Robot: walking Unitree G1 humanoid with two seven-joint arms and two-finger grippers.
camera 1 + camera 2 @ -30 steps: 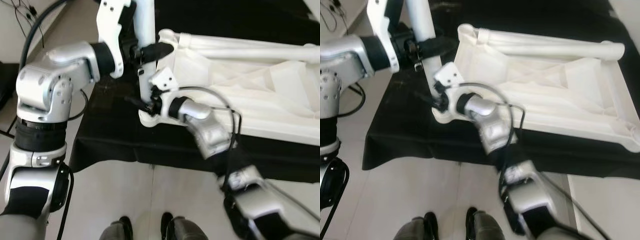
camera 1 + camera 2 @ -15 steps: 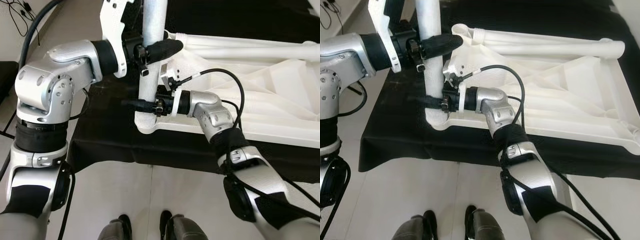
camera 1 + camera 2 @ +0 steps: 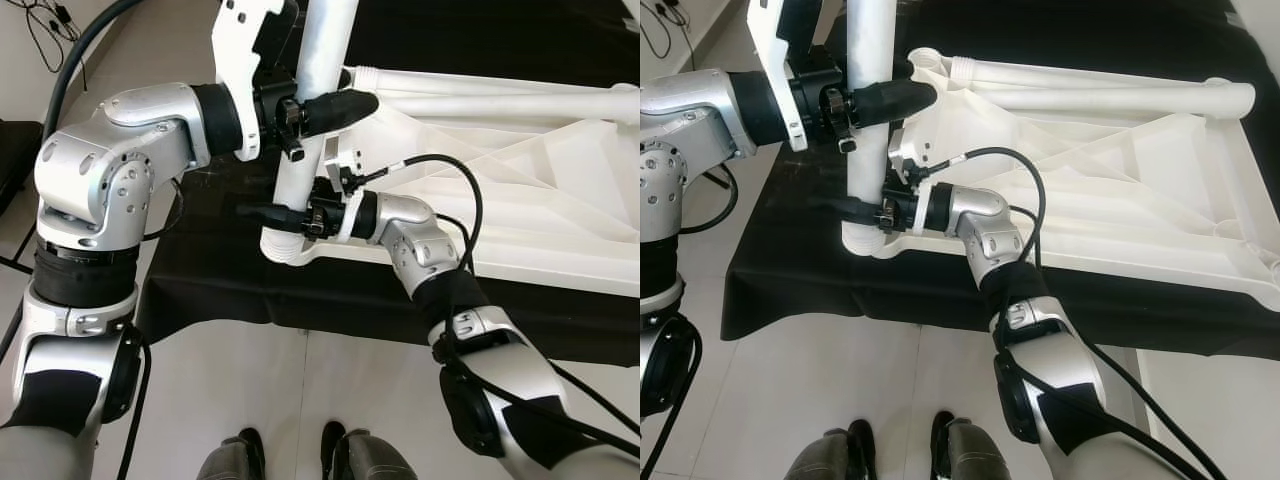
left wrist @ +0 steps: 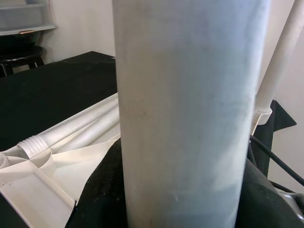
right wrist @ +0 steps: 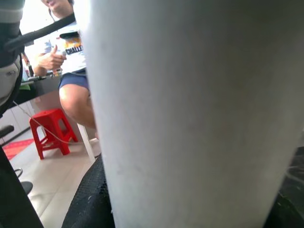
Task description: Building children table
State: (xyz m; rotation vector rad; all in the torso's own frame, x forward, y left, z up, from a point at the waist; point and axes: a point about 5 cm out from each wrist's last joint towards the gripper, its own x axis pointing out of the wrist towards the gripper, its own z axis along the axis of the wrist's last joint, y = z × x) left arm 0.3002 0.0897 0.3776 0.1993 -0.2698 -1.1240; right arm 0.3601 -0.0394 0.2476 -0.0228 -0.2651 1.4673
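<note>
A white plastic table top (image 3: 520, 190) lies upside down on a black-covered surface. A white table leg (image 3: 300, 170) stands nearly upright at its near left corner, leaning slightly right at the top. My left gripper (image 3: 335, 100) is shut on the leg about halfway up. My right gripper (image 3: 272, 212) is shut on the same leg lower down, just above the corner socket. Both wrist views look straight at the leg (image 4: 185, 109) (image 5: 190, 109) between black fingers. Another leg (image 3: 1090, 95) with a threaded end lies across the far side of the table top.
The black cloth (image 3: 210, 270) hangs over the near edge, with tiled floor (image 3: 300, 400) and my feet below. A black cable (image 3: 440, 175) loops off my right wrist. In the right wrist view a person (image 5: 71, 71) sits beyond the table beside a red stool (image 5: 50, 130).
My right forearm has swung from below up to level, its gripper staying at the leg's lower end. The leg's top has tipped to the right, and my left gripper has shifted right with it.
</note>
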